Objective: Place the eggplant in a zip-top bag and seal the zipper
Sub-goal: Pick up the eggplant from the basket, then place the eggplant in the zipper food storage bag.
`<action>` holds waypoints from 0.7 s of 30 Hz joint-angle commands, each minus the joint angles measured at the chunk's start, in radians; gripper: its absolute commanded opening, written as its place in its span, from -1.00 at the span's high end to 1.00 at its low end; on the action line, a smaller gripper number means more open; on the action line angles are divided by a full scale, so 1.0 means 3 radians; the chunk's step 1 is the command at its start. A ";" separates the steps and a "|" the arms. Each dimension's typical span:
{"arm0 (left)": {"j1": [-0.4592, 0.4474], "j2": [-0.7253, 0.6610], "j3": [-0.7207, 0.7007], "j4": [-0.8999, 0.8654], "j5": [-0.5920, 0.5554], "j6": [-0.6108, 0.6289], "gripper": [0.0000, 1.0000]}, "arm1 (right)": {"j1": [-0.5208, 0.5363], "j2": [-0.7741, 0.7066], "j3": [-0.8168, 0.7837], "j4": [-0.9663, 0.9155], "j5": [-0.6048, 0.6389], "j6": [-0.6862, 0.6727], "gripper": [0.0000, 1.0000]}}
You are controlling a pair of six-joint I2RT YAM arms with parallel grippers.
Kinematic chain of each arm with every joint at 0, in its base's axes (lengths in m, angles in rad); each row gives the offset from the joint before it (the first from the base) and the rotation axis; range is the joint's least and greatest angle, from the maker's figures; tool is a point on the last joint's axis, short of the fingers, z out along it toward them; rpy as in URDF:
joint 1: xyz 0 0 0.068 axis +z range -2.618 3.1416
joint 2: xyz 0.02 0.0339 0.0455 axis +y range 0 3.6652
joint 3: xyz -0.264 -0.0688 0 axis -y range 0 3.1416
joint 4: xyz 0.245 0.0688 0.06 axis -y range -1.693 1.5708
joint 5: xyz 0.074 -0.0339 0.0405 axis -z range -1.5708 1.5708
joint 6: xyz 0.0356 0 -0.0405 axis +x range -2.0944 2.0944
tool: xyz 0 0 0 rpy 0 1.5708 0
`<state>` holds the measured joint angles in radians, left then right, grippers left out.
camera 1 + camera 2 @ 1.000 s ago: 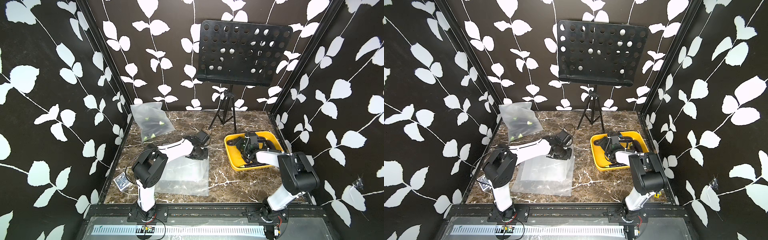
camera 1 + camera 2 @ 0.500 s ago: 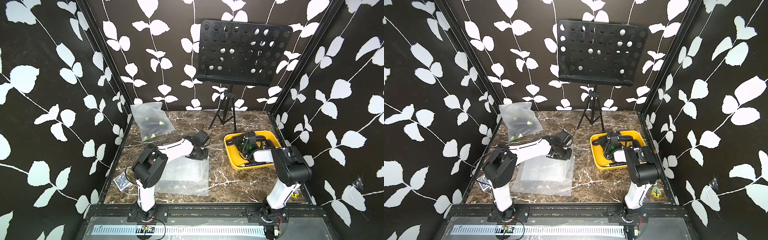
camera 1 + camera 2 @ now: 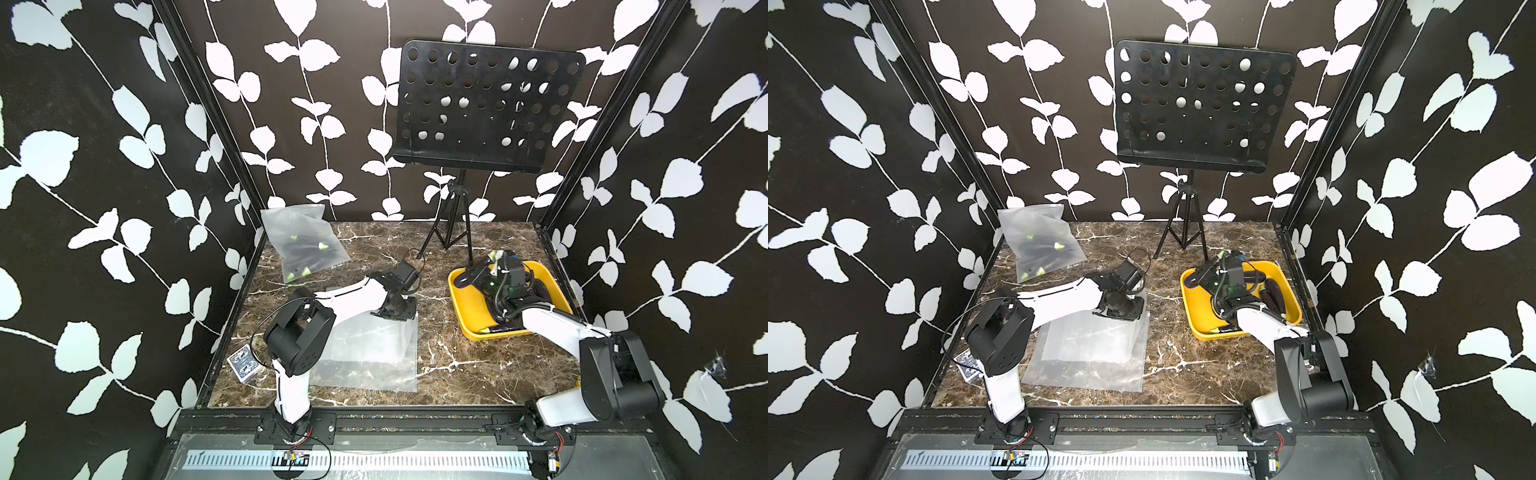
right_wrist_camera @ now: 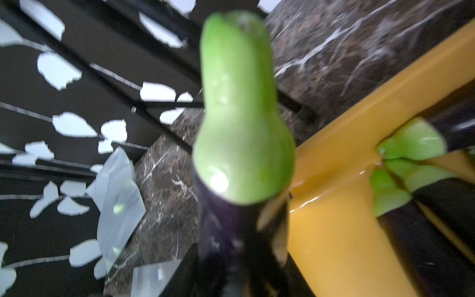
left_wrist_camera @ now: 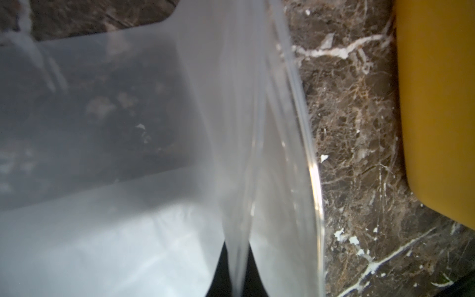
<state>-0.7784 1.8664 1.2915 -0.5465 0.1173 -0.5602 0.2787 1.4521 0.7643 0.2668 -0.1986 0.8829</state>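
- Gripping a dark eggplant (image 4: 241, 115) low on its body, the right gripper (image 4: 239, 246) has its jaws narrowed around it, with the green cap pointing away from the wrist.
- In a top view this gripper hangs over the far side of the yellow tray (image 3: 473, 320), where other eggplants lie.
- The left gripper (image 5: 237, 277) is pinched closed on a fold of the clear zip-top bag (image 3: 365, 353), close to its zipper track. The rest of the bag lies flat on the marble table (image 3: 457, 374).
- To do this step well, I judge the eggplant should clear the tray wall, cross low, and enter along the bag's length. Meanwhile the left gripper should lift the upper lip so the limp mouth gapes.
- No brand or writing is legible. The small patterned box (image 3: 244, 368) by the left arm's base is too small to read.
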 commanded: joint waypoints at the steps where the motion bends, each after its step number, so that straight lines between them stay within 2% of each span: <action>1: -0.0021 -0.0116 0.0025 -0.0026 0.0033 0.0027 1.00 | 0.0291 0.0046 0.0230 -0.0069 -0.0351 -0.0320 0.33; 5: -0.0019 -0.0145 -0.0014 0.0010 0.0033 -0.0027 1.00 | 0.0584 0.0279 0.0377 0.0035 -0.0473 -0.0284 0.33; 11: -0.0019 -0.0253 -0.0112 0.0061 -0.0038 -0.0070 1.00 | 0.0789 0.0632 0.0449 0.0328 -0.0666 -0.0099 0.34; 14: -0.0018 -0.0267 -0.0119 0.0075 -0.0028 -0.0085 1.00 | 0.0893 0.0698 0.0553 0.0049 -0.0672 -0.0201 0.34; 21: -0.0018 -0.0268 -0.0121 0.0101 -0.0014 -0.0105 1.00 | 0.1041 0.0698 0.0515 -0.0154 -0.0747 -0.0256 0.33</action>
<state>-0.7784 1.8328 1.2644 -0.5354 0.1158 -0.5827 0.5629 1.6718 0.8970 0.2550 -0.3847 0.8219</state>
